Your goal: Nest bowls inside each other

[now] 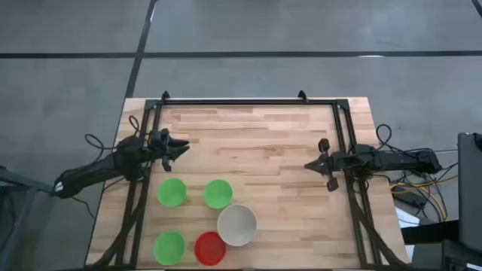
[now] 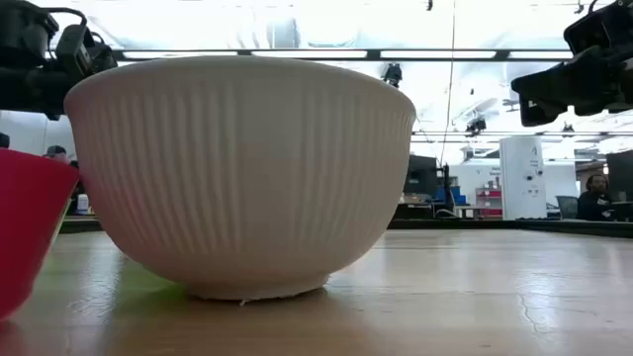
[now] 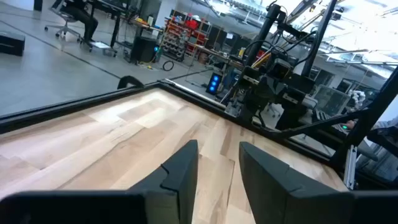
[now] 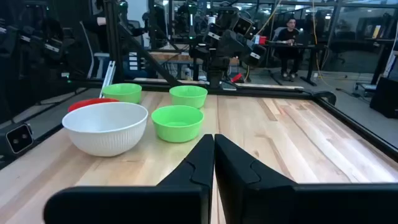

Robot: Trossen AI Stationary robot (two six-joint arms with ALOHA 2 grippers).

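Observation:
Five bowls stand upright on their bases on the wooden table's near half. Two green bowls (image 1: 172, 192) (image 1: 218, 193) stand side by side. Nearer the front are a third green bowl (image 1: 169, 247), a red bowl (image 1: 210, 248) and a larger white ribbed bowl (image 1: 237, 224). None sits inside another. My left gripper (image 1: 179, 147) hovers at the table's left side, beyond the bowls. It is open, with nothing between its fingers (image 3: 217, 149). My right gripper (image 1: 310, 165) is shut and empty (image 4: 214, 138), at the right side, pointing toward the bowls.
A black frame (image 1: 248, 102) runs along the table's far edge and down both sides. The far half of the tabletop (image 1: 256, 135) is bare wood. In the low view the white bowl (image 2: 242, 168) fills most of the picture, with the red bowl (image 2: 25, 227) at its left.

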